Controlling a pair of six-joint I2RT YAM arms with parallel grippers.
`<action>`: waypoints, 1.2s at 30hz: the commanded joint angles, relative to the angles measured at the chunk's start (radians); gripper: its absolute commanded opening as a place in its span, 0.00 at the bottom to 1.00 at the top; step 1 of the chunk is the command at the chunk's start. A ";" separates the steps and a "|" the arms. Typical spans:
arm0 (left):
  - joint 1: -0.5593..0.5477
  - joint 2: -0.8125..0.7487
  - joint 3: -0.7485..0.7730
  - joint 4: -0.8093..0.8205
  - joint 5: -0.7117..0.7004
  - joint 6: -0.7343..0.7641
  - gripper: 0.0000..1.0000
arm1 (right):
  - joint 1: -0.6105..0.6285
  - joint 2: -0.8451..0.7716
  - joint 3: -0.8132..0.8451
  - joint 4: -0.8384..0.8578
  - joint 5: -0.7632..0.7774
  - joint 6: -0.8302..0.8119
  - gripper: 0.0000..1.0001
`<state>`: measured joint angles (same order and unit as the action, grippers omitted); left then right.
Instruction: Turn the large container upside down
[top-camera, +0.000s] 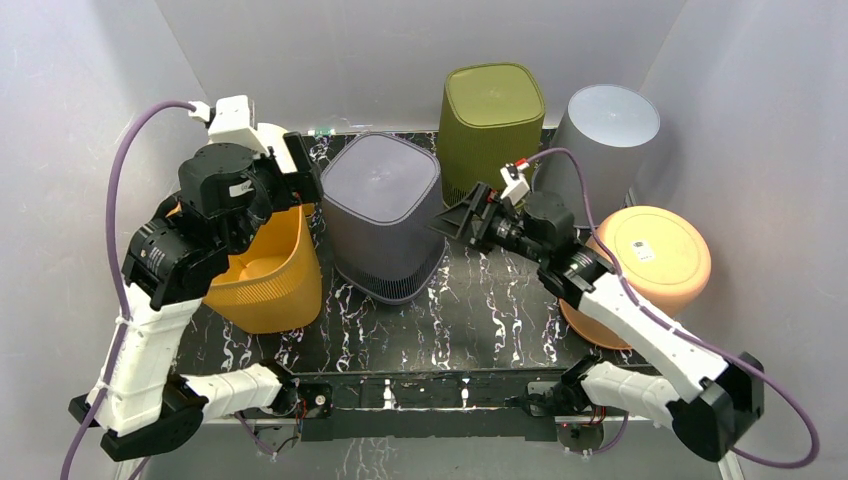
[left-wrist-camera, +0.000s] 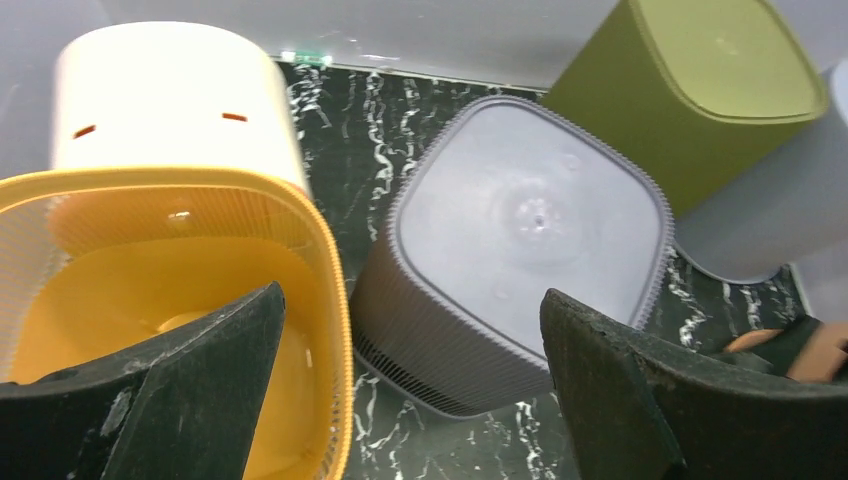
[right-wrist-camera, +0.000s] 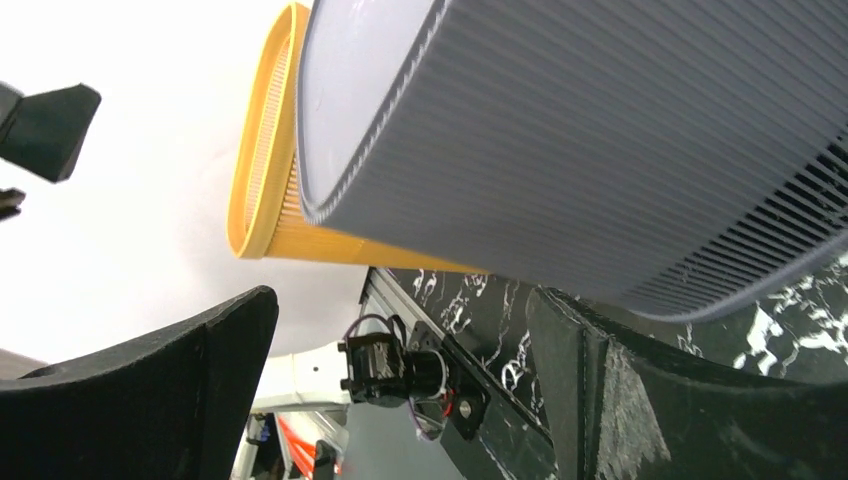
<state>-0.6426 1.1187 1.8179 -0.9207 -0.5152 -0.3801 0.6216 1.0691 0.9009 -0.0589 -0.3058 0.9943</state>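
A grey ribbed square container (top-camera: 380, 215) stands in the middle of the table with its closed base up. It also shows in the left wrist view (left-wrist-camera: 520, 240) and the right wrist view (right-wrist-camera: 620, 130). A yellow basket (top-camera: 270, 275) sits to its left, mouth up and tilted, close against it. My left gripper (top-camera: 300, 175) is open above the basket's right rim (left-wrist-camera: 335, 300). One finger (left-wrist-camera: 200, 390) hangs over the basket's inside, the other (left-wrist-camera: 640, 400) over the grey container's edge. My right gripper (top-camera: 455, 220) is open and empty at the grey container's right side, well above the table.
An olive container (top-camera: 492, 120) and a light grey round one (top-camera: 605, 135) stand at the back, bases up. A peach round container (top-camera: 650, 265) sits at the right under my right arm. A cream container (left-wrist-camera: 170, 100) stands behind the yellow basket. The walls are close on both sides.
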 joint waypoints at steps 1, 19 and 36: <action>0.002 -0.024 -0.020 -0.062 -0.132 0.022 0.98 | 0.002 -0.095 -0.091 -0.071 0.004 -0.030 0.96; 0.003 -0.017 -0.007 -0.135 -0.060 0.028 0.98 | 0.249 0.311 -0.056 0.462 -0.072 0.212 0.95; 0.003 -0.007 -0.091 -0.303 0.006 -0.068 0.98 | 0.047 0.683 0.434 0.384 -0.072 0.040 0.95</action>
<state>-0.6426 1.0580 1.7786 -1.1645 -0.5373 -0.4141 0.6586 1.8565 1.3945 0.3187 -0.3420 1.0981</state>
